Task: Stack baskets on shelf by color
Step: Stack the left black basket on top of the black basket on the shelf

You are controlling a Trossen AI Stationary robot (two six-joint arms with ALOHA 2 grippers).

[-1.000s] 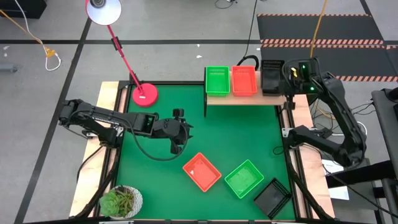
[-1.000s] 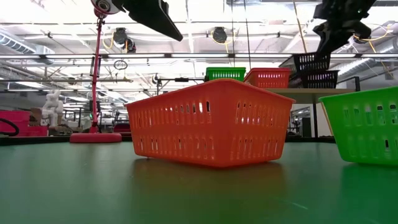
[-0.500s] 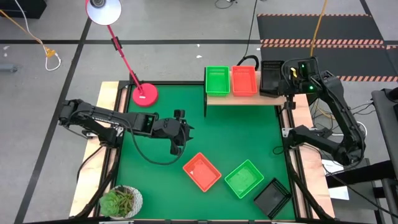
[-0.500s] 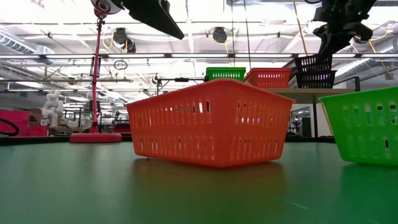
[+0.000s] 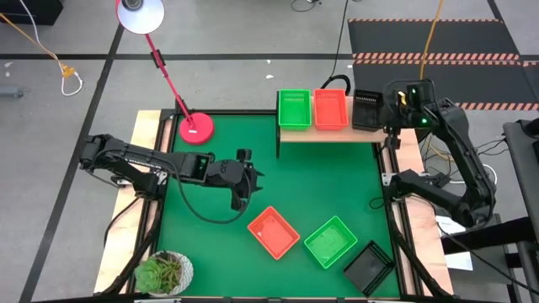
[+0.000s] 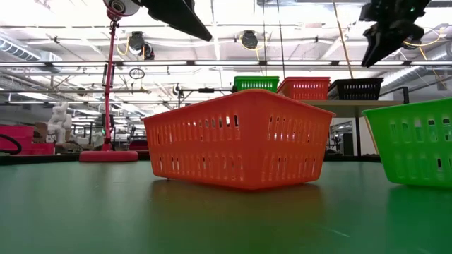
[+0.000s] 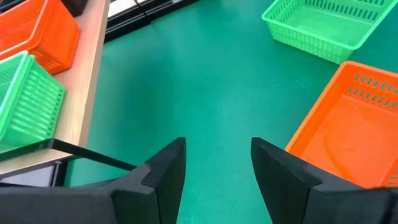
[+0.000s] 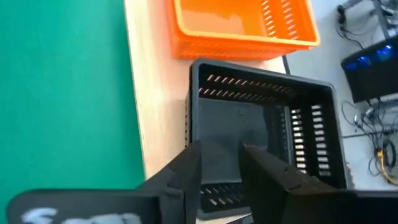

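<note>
The light-wood shelf (image 5: 328,133) at the table's far edge carries a green basket (image 5: 294,109), an orange basket (image 5: 330,109) and a black basket (image 5: 368,109) side by side. The black one (image 8: 261,124) rests level on its bottom at the shelf's right end. My right gripper (image 8: 221,168) hovers open just above its near rim, and the low view shows it (image 6: 381,42) clear of the basket (image 6: 357,88). My left gripper (image 7: 217,155) is open over the green table, left of centre. An orange (image 5: 273,232), a green (image 5: 330,242) and a black basket (image 5: 368,268) lie on the table near its front.
A red lamp base (image 5: 195,129) stands at the table's far left and a potted plant (image 5: 164,272) at the near left corner. Bare green table (image 5: 320,177) lies between the shelf and the loose baskets.
My right gripper has let go of the black basket. The basket, which hung tilted above the shelf's right end, has dropped and now sits level there.
</note>
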